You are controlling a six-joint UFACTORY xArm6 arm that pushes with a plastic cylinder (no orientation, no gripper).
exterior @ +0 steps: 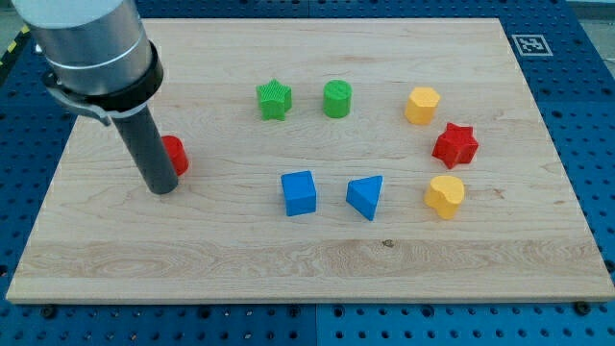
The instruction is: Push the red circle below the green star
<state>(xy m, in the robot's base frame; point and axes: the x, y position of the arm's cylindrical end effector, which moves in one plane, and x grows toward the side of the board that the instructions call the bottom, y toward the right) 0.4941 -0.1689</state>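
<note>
The red circle (176,155) lies at the view's left on the wooden board, partly hidden behind my rod. My tip (162,189) rests on the board right against the circle's left and lower side. The green star (274,99) stands in the upper middle, up and to the right of the red circle, well apart from it.
A green circle (337,99) sits right of the star. A blue cube (299,193) and a blue triangle (366,197) lie in the middle. At the right are a yellow hexagon (422,105), a red star (455,144) and a second yellow block (444,196).
</note>
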